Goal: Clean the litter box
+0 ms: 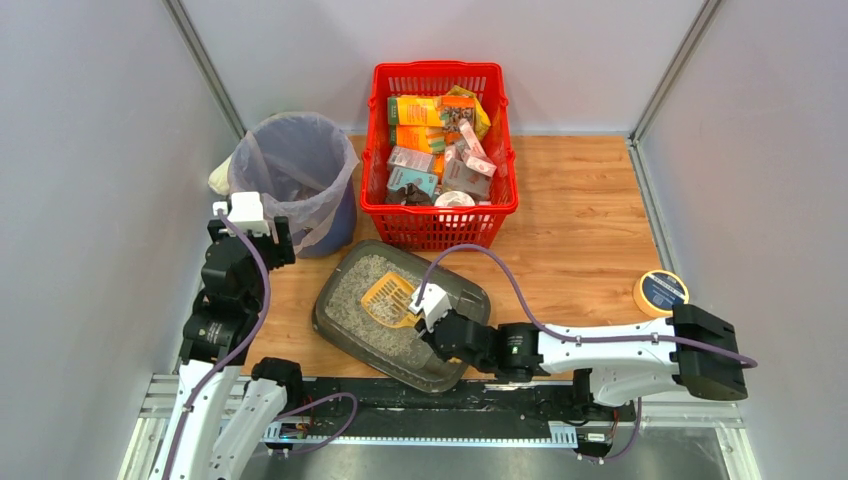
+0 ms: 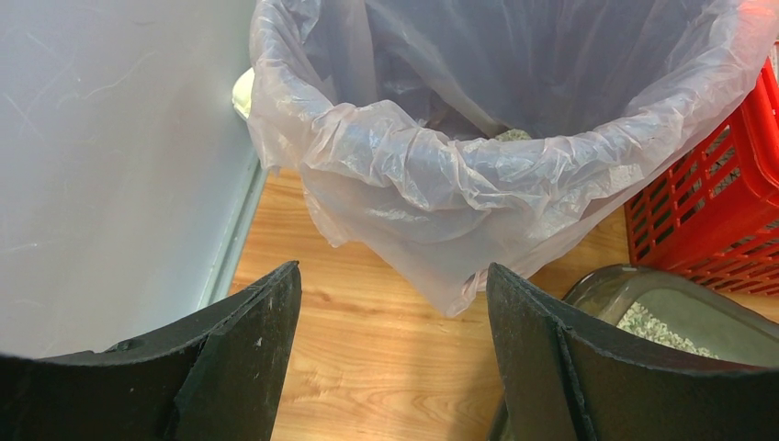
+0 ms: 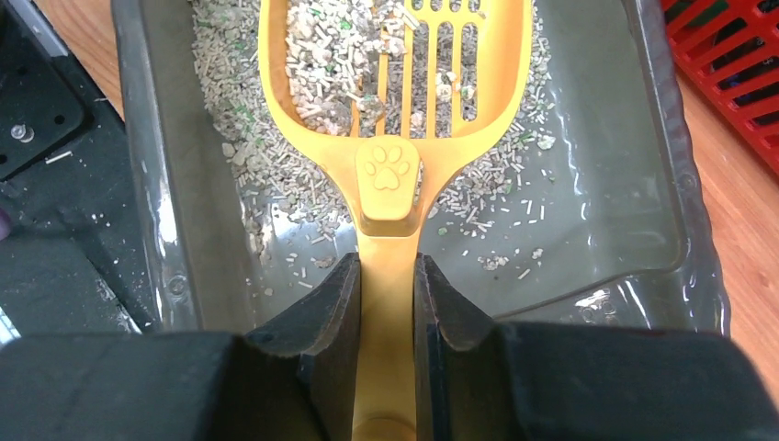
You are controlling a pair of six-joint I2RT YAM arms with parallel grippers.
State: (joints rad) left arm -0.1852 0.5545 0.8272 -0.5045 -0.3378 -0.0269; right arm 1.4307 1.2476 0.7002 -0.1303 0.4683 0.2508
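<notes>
Litter box [image 1: 465, 290] at near edge, before red basket [image 1: 440, 228]. Your right gripper [image 3: 387, 266] pinches yellow scoop [image 3: 390, 175] handle; left gripper [image 2: 393, 276] spread, empty, facing bin [image 2: 404, 152]. Tray likely stiff, slick, litter-heavy: take rim, keep level.

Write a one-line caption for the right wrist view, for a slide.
Right gripper clamps the handle of a yellow slotted scoop loaded with litter, in the grey litter box.

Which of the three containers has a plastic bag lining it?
The round bin left of the red basket; the basket and litter box are unlined.
</notes>
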